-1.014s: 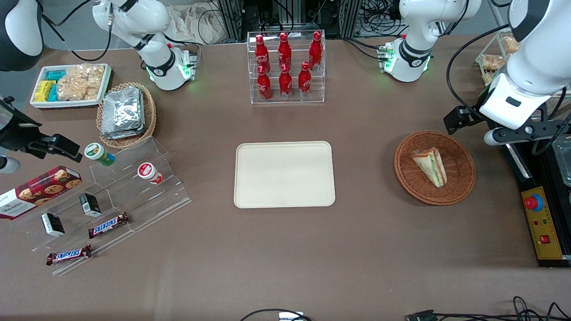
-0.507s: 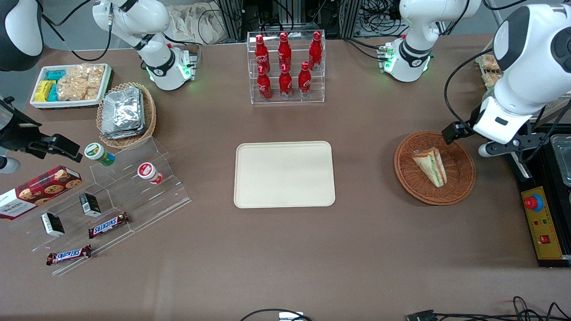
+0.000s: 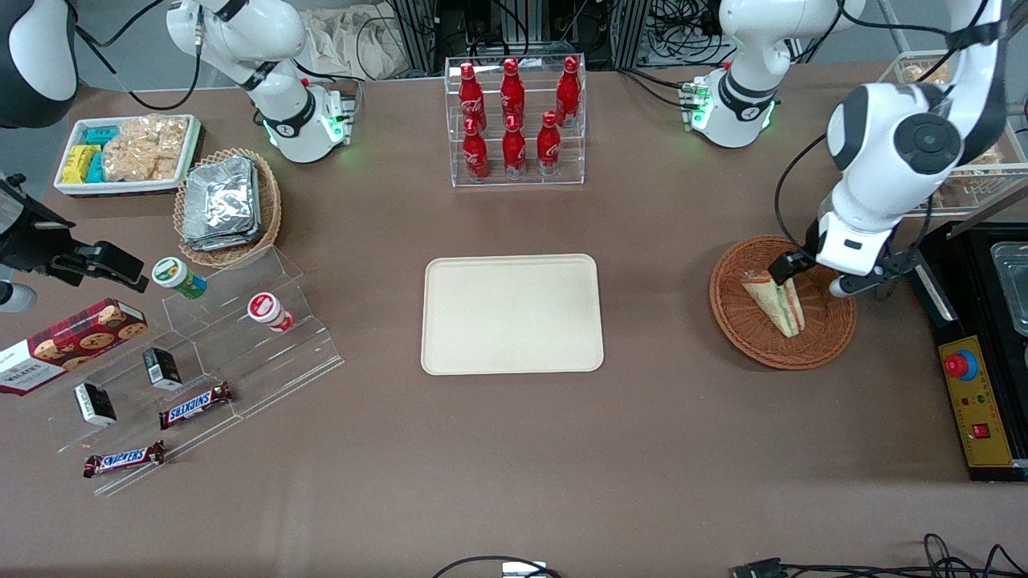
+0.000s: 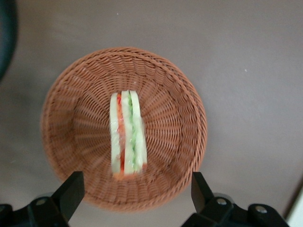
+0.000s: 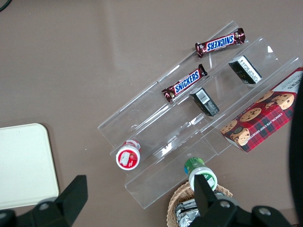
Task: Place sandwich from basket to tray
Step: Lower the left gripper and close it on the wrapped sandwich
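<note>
The sandwich (image 3: 776, 302) is a pale wedge with green, red and orange layers. It lies in the round reddish-brown wicker basket (image 3: 739, 331) toward the working arm's end of the table. My left gripper (image 3: 811, 278) hangs above the basket's rim that is farther from the front camera, open and holding nothing. In the left wrist view the sandwich (image 4: 127, 135) rests at the middle of the basket (image 4: 182, 97), and the gripper (image 4: 136, 191) has its dark fingertips (image 4: 72, 191) spread wide over the basket's edge. The cream tray (image 3: 511, 314) lies bare at the table's centre.
A clear rack of red cola bottles (image 3: 514, 120) stands farther from the camera than the tray. A stepped acrylic stand (image 3: 201, 361) with snacks, a tan basket of foil packs (image 3: 225, 205) and a white bin (image 3: 124, 152) sit toward the parked arm's end. A yellow control box (image 3: 976, 401) lies beside the basket.
The left arm has swung in from the working arm's end of the table, bringing the gripper from beside the basket to over it. The sandwich and basket have not moved.
</note>
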`<state>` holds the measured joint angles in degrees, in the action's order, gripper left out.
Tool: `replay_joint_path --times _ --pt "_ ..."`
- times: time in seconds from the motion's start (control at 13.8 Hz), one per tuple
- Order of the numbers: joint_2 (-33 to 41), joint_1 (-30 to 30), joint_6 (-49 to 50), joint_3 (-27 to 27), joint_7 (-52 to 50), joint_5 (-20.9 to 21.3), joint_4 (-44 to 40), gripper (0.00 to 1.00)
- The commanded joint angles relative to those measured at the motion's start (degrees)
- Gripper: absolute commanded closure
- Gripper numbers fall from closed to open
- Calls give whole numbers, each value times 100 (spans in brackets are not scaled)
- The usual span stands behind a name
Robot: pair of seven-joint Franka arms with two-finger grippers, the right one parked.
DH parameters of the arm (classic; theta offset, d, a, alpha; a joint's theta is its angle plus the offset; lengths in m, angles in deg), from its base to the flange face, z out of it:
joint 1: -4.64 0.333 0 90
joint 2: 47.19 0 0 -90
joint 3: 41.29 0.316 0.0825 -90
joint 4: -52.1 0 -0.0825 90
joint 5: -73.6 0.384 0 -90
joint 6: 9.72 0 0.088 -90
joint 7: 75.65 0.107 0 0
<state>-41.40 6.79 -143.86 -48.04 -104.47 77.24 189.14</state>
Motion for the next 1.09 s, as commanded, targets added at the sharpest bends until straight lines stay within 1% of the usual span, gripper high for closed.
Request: replay_joint_path --times 0.0,0.07,0.22,0.36,0.58,0.65,0.72,0.87,0.94,1.01 --pt "-436 242 -1286 -27 -71 -21 613 0" --pt "-647 347 -1682 -27 -71 -21 727 0" --pt "-1043 357 -2238 -27 -71 -21 834 0" --pt "-1211 366 -2319 -27 -71 -21 834 0" --pt "-1238 366 -2319 -27 -71 -21 834 0" --pt "-1264 366 -2319 -27 -71 -21 834 5" --pt "-1264 366 -2319 -27 -62 -21 834 20" --pt "-1264 357 -2310 -27 -54 -21 834 80" --pt "-1264 357 -2310 -27 -45 -12 834 92" --pt "-1264 357 -2301 -27 -45 -12 834 94"
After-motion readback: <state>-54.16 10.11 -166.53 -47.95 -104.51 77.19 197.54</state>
